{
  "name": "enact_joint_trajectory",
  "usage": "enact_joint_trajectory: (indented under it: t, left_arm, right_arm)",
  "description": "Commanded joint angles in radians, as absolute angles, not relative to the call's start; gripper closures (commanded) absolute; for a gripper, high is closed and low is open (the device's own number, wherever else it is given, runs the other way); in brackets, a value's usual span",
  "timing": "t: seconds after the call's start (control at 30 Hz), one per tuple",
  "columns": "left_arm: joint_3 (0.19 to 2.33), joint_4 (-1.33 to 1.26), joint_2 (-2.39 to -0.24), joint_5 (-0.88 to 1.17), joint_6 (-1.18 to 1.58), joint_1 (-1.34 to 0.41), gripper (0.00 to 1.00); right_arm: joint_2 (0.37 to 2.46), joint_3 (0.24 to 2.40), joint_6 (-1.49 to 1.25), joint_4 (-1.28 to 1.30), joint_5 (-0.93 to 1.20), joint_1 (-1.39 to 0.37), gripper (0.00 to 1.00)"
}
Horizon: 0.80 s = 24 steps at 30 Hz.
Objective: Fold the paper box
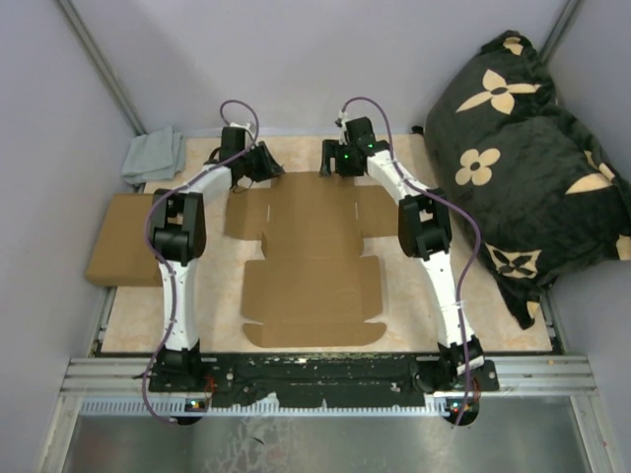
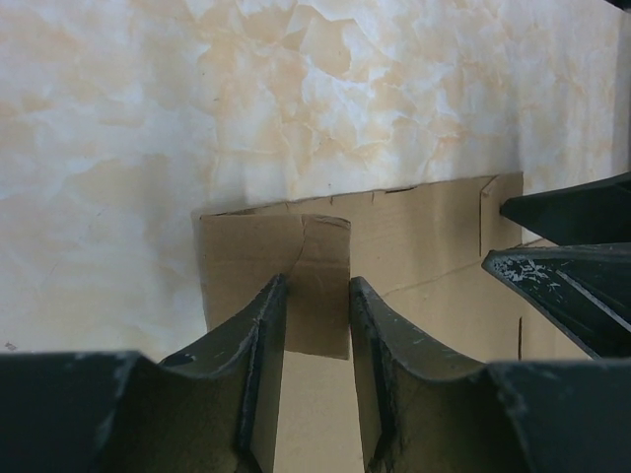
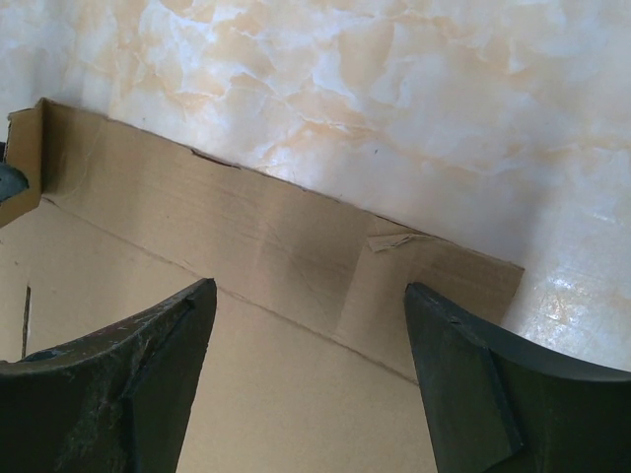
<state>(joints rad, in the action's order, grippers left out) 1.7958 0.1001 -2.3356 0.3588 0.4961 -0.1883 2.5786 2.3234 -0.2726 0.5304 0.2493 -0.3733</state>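
Observation:
The paper box (image 1: 311, 261) is a flat brown die-cut sheet in the middle of the table, with its flaps spread out. My left gripper (image 1: 258, 163) is at the sheet's far left corner. In the left wrist view its jaws (image 2: 317, 296) stand a narrow gap apart around a raised, bent corner flap (image 2: 320, 266). My right gripper (image 1: 335, 158) is at the far edge, right of centre. It is wide open (image 3: 311, 296) just above the far strip of the sheet (image 3: 276, 236) and holds nothing. Its fingers (image 2: 572, 212) also show in the left wrist view.
A plain brown cardboard box (image 1: 123, 251) lies at the table's left edge. A grey cloth (image 1: 153, 156) sits at the far left corner. A black cushion with cream flowers (image 1: 523, 158) fills the right side. The marble tabletop (image 1: 128, 315) surrounds the sheet.

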Motion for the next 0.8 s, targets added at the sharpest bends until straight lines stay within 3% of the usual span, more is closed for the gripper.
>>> enact_joint_trajectory:
  t: [0.0,0.4,0.6,0.77]
  left_arm:
    - [1.787,0.140,-2.280,0.377,0.484,-0.199,0.62]
    - [1.722,0.088,-2.177,0.329,0.512,-0.179,0.62]
    - [1.737,0.075,-2.192,0.380,0.515,-0.169,0.51]
    - [1.673,0.039,-2.172,0.367,0.526,-0.155,0.55]
  right_arm:
    - [2.606,2.301,-0.281,0.546,0.260,-0.387,0.22]
    - [2.597,2.286,-0.273,0.540,0.252,-0.387,0.22]
    - [2.595,2.286,-0.277,0.537,0.259,-0.387,0.22]
    - [2.586,2.279,-0.272,0.538,0.254,-0.387,0.22]
